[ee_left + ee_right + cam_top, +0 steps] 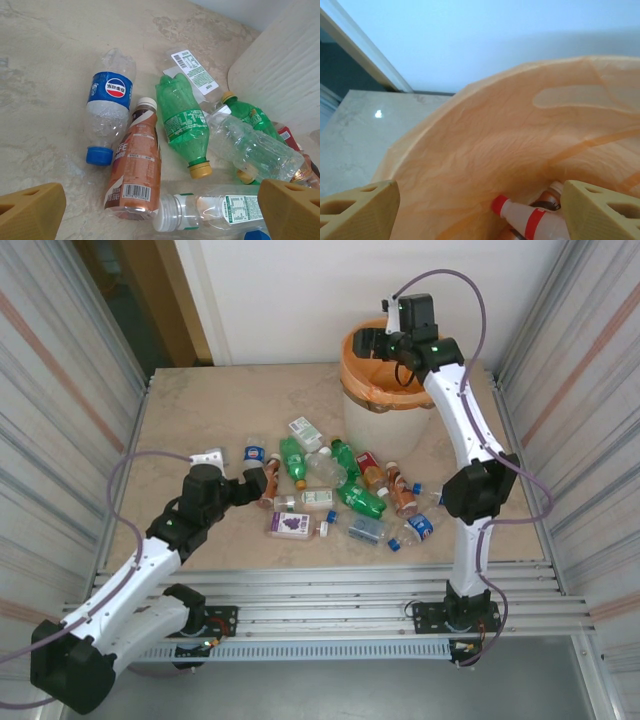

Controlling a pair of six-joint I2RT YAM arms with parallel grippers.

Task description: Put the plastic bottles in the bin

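Left gripper [160, 212] jaws wide, empty, low over plastic bottles [340, 495] heaped mid-table. Right gripper [480, 210] jaws apart, empty, over bin [372, 420], far right. Risk: crowded bottles roll, or 2 get pinched together.

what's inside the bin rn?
White bottle with red cap, brown bottle beside it. Anything underneath them is covered; the orange bag hides the rest.
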